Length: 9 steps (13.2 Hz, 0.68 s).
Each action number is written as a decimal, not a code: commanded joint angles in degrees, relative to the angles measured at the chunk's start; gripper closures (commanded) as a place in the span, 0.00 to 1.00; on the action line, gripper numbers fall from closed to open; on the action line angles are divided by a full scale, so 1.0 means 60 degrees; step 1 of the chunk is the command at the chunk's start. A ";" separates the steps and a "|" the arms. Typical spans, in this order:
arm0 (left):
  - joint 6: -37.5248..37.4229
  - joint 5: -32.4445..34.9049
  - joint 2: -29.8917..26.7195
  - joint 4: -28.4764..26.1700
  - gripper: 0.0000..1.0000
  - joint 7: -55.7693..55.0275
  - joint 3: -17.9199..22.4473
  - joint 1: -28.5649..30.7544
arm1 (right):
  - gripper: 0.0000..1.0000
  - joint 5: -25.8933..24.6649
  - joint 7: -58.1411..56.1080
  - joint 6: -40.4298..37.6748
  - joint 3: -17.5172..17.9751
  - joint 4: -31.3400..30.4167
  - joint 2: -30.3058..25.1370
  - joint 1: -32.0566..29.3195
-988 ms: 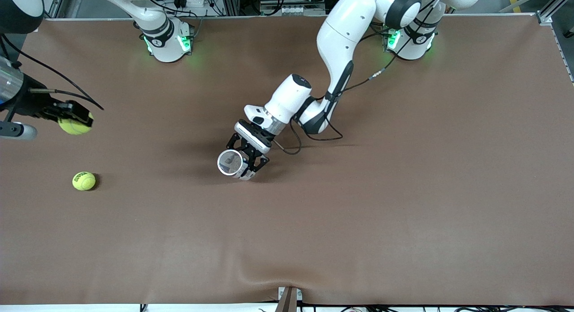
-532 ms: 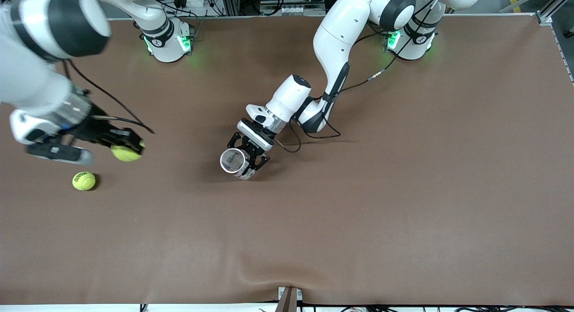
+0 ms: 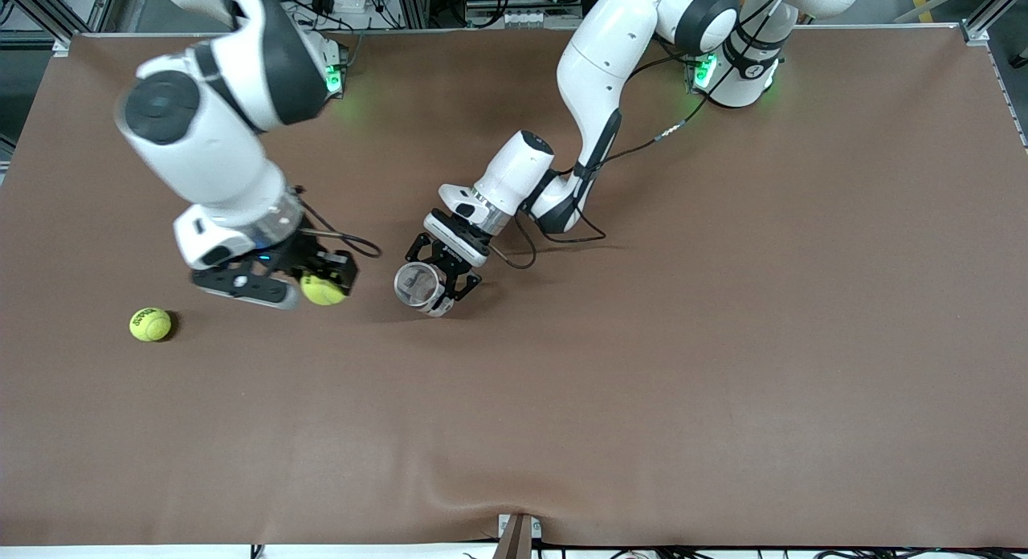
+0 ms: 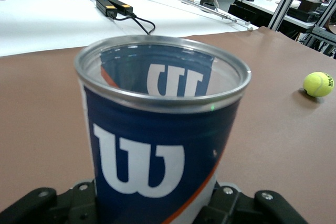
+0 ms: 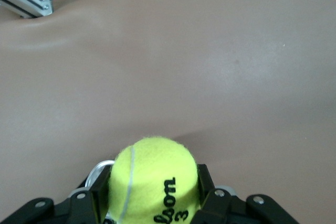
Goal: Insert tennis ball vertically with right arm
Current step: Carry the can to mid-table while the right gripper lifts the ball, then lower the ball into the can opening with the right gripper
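Carrying a tennis ball (image 3: 323, 291) pinched in its fingers, the right gripper (image 3: 321, 286) hangs over the table beside the upright can (image 3: 418, 286), which the left gripper (image 3: 444, 279) clamps, mouth up, toward the left arm's end.

Yellow tennis ball (image 5: 152, 179), blue-white can (image 4: 157, 135)

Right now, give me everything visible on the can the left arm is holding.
The can is a clear tube with a blue wrap, a white W logo, an orange stripe low down and a metal rim. Its mouth is open, with nothing visible inside. It stands upright in the left claw, clamped low on its sides, near the table's middle. The right claw, over the table beside the can, holds a tennis ball.
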 commanded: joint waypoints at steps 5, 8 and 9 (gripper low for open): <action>0.0200 -0.0221 0.0237 0.0260 0.32 -0.0151 0.0200 -0.0150 | 1.00 -0.1049 0.1428 0.0342 -0.0082 0.0283 0.0878 0.0943; 0.0200 -0.0221 0.0266 0.0246 0.31 -0.0136 0.0200 -0.0223 | 1.00 -0.0947 0.1428 0.0342 -0.0068 0.0223 0.1214 0.1178; 0.0200 -0.0235 0.0280 0.0246 0.31 -0.0136 0.0200 -0.0224 | 1.00 -0.0917 0.1428 0.0357 -0.0068 0.0238 0.1346 0.1207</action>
